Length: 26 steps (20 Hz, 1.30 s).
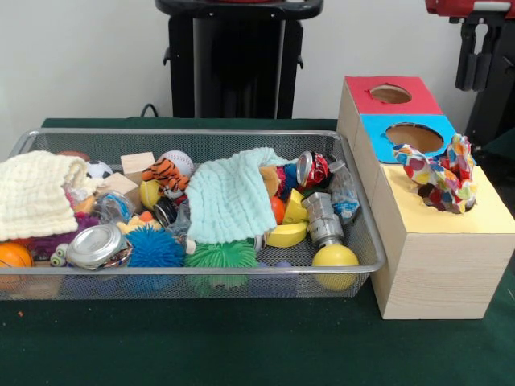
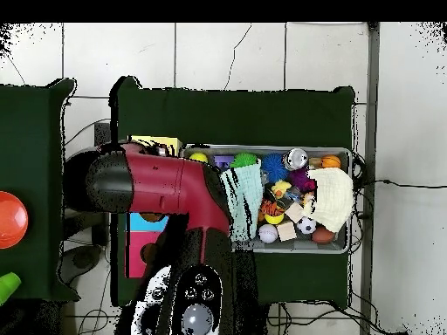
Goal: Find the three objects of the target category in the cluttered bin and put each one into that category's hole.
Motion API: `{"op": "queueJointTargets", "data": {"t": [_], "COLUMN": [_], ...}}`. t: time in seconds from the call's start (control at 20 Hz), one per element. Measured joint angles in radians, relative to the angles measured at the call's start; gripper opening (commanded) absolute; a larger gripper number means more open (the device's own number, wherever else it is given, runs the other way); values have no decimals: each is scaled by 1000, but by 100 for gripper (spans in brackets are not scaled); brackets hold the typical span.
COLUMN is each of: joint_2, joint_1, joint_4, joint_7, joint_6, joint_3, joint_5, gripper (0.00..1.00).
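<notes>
The wire mesh bin stands at the left, full of clutter; it also shows in the overhead view. One speckled red, yellow, blue and white limp piece lies crumpled on the far end of the yellow-topped box. It covers that box's hole, which is hidden. No other speckled piece shows clearly in the bin. My gripper hangs black at the top right, behind and above the boxes, apart from the piece. In the overhead view my red arm reaches over the boxes and hides the gripper.
The blue-topped box and red-topped box stand behind the yellow one, holes open. In the bin lie a mint cloth, a cream cloth, a green spiky ball, a blue spiky ball, cans and balls.
</notes>
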Motion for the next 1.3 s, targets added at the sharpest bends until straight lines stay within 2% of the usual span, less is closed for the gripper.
{"op": "queueJointTargets", "data": {"t": [0.3,0.7,1.3], "joint_2": [-4,-8,-6], "joint_1": [10,13,11], "joint_4": [20,99,178], "joint_7": [0,0,0], "joint_6": [0,-16,-162], "joint_3": [-4,-4,-4], "joint_5": [0,-1,-1], "gripper": [0,0,0]}}
